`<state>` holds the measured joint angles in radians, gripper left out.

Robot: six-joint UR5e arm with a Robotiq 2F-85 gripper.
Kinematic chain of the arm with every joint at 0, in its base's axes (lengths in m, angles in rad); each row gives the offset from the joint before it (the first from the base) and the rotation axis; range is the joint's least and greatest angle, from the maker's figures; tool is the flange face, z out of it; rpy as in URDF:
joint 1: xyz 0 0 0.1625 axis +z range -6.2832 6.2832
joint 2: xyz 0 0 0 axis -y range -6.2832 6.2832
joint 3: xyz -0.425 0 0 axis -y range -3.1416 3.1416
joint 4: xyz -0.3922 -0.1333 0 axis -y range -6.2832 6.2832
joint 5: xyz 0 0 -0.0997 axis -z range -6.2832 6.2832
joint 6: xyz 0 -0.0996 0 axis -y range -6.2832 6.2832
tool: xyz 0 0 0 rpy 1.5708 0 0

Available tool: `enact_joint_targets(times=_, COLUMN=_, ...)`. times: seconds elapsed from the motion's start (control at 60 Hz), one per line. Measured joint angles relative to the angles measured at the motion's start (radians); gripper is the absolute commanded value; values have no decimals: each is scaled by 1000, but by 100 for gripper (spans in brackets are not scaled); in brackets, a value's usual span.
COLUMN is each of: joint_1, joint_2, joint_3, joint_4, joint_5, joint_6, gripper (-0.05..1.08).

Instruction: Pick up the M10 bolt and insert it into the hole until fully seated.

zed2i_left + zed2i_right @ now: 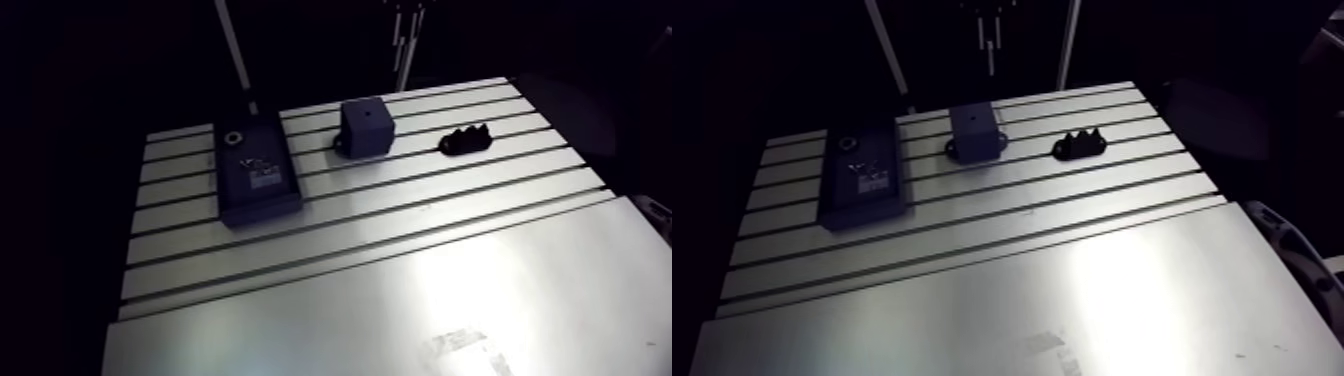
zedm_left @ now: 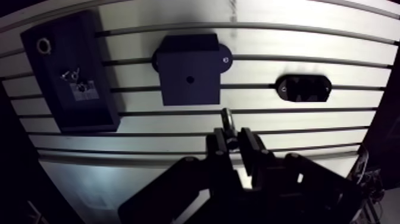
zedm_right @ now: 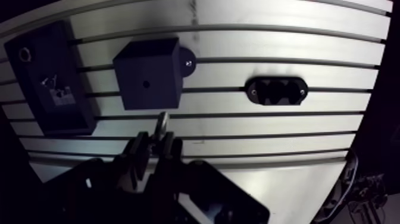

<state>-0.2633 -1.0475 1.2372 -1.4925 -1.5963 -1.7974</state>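
Observation:
In the wrist view my gripper is shut on the M10 bolt, a small metal piece that sticks out ahead of the fingertips. It hangs above the slotted table. Just ahead of it stands a dark square block with a small round hole in its top face. The block also shows in the arm view, near the table's far edge. The gripper itself does not show in the arm view.
A flat dark box with a ring-shaped part at its far end lies to the left of the block. A small black notched holder sits to the block's right. A smooth metal plate covers the table's near part.

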Motion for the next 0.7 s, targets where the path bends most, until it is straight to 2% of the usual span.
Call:
enact_joint_targets(times=0.317, joint_1=44, joint_2=39, joint_3=-34, joint_4=22, joint_5=3, joint_6=18, gripper=108)
enact_joint_targets(times=0.7, joint_1=60, joint_2=71, joint_3=-36, joint_4=15, joint_5=-1, joint_6=42, gripper=108)
